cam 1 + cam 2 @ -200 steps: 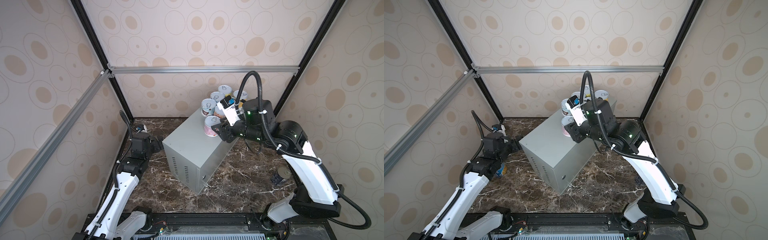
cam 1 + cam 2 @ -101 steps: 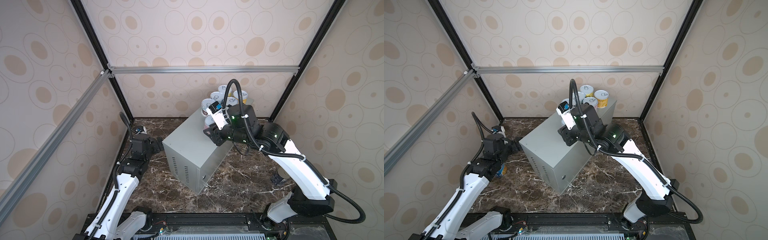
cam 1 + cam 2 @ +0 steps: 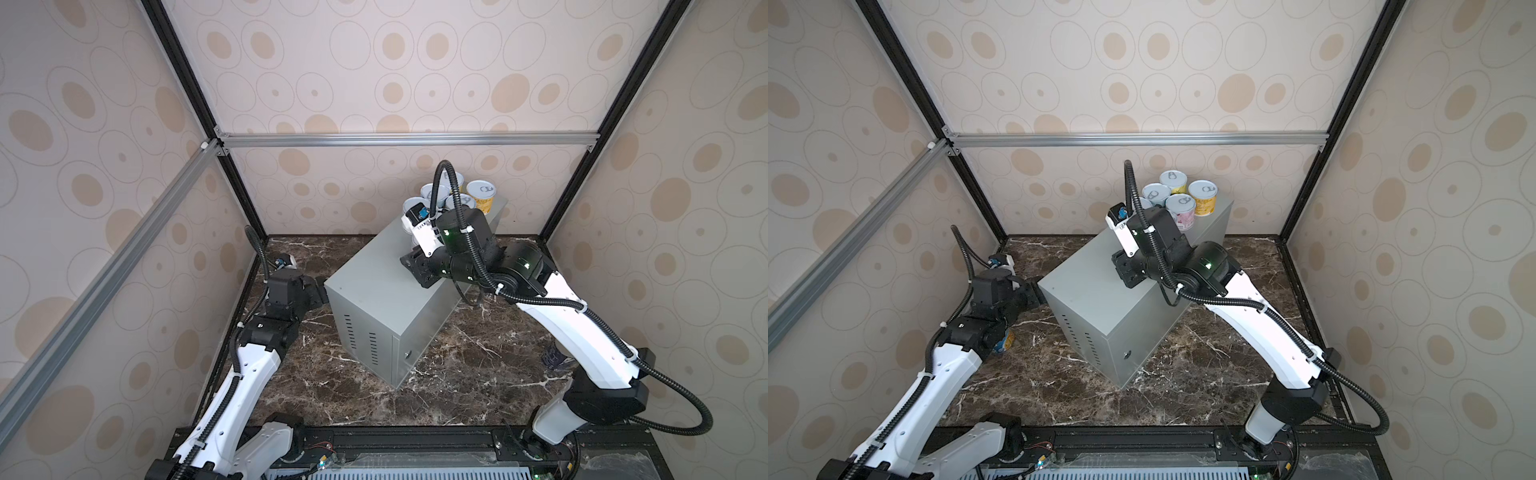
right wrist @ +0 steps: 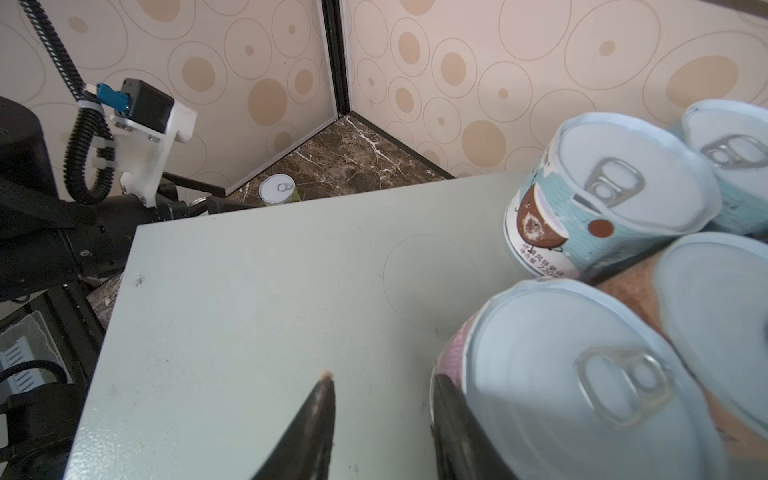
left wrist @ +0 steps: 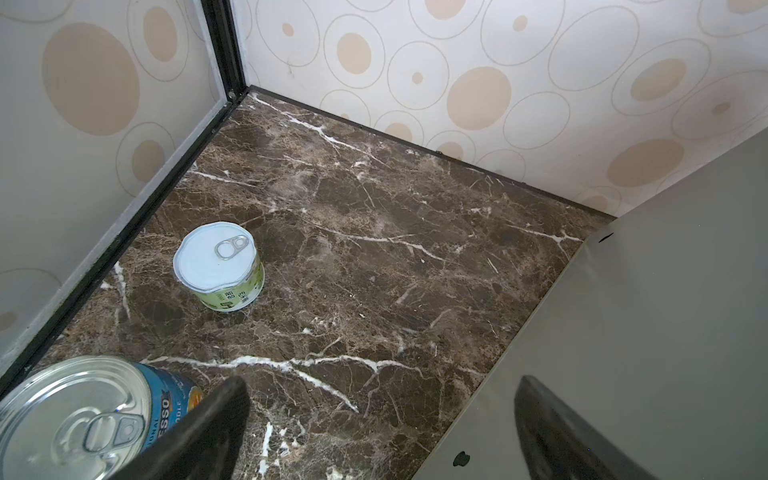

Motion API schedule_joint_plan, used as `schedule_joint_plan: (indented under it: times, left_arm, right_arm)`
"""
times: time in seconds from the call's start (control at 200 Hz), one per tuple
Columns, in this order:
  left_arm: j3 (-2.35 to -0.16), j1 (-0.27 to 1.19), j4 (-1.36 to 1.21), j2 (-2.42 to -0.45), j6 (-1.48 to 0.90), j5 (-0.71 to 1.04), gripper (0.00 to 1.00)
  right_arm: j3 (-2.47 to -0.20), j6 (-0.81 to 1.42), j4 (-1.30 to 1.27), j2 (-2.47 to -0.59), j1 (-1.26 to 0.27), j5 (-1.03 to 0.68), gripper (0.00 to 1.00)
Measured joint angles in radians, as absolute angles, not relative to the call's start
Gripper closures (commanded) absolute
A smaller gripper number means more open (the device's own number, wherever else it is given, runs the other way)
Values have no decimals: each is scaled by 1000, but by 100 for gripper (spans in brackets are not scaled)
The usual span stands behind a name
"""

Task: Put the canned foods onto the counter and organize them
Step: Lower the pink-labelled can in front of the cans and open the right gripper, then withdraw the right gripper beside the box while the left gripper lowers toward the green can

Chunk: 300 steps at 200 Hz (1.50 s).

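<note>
Our right gripper [image 4: 382, 378] is partly open and holds nothing. One finger sits just beside the pink can [image 4: 582, 374] on the counter [image 4: 270, 291], lower right of frame. Our left gripper [image 5: 380, 380] gapes wide, empty.

short cans [image 4: 602, 195] 8 | tall cans [image 5: 83, 415] 2 | counter [image 3: 374, 291] 1

Dark veined marble surface [image 3: 457, 374], beige oval-patterned walls [image 3: 374, 62], aluminium crossbar [image 3: 415, 139], black corner posts [image 3: 191, 83]
</note>
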<state>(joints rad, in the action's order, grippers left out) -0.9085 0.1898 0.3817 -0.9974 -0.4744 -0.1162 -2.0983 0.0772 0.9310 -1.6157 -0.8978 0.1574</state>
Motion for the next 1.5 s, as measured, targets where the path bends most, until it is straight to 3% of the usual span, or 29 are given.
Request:
schedule_joint_plan:
  times: [0.515, 0.795, 1.225, 1.5]
  left_arm:
    - [-911, 190, 402, -991, -475, -121, 1]
    - [-943, 189, 471, -945, -476, -141, 1]
    - [-1019, 189, 564, -963, -480, -141, 1]
    - [-1068, 189, 579, -1056, -482, -141, 1]
  right_arm:
    - [-2127, 48, 958, -1612, -898, 90, 44]
    - [-2055, 74, 957, -1454, -898, 58, 37]
    - [-1706, 169, 957, -1105, -897, 116, 19]
    - [-1348, 259, 914, -880, -897, 187, 18]
